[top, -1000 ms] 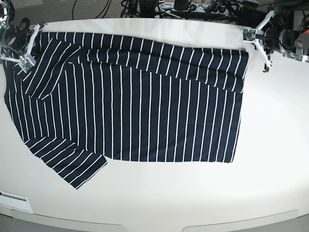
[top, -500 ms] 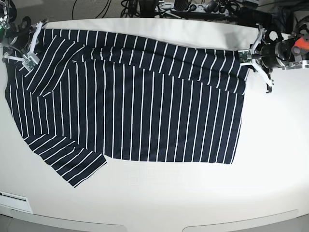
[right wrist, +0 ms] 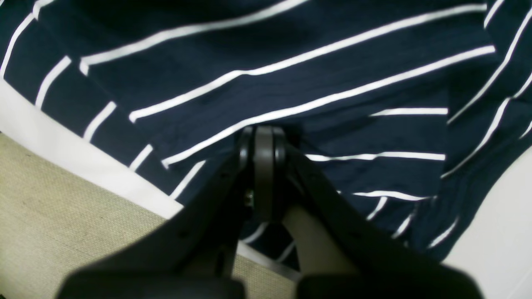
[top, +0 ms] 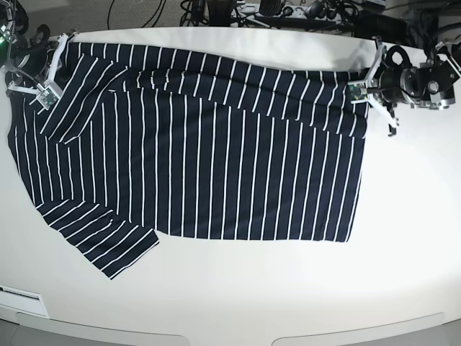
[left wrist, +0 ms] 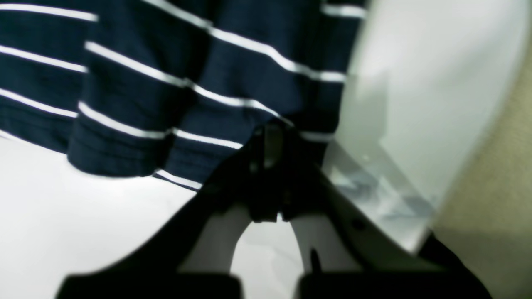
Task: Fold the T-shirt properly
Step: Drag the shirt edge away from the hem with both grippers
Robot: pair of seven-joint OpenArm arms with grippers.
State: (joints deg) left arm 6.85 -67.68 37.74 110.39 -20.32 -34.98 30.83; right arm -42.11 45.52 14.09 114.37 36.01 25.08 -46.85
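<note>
With the T-shirt (top: 194, 151) spread on the bench (top: 288, 288), left gripper (top: 366, 85) and right gripper (top: 47, 76) each pinch a far corner, seemingly to stretch and flatten the cloth.

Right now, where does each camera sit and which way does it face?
Base: above the table, looking down on the whole T-shirt; both arms at the far corners.
Left wrist: behind the left gripper, facing the shirt edge it pinches.
Right wrist: behind the right gripper, also shut on cloth.
All three share the shirt.
</note>
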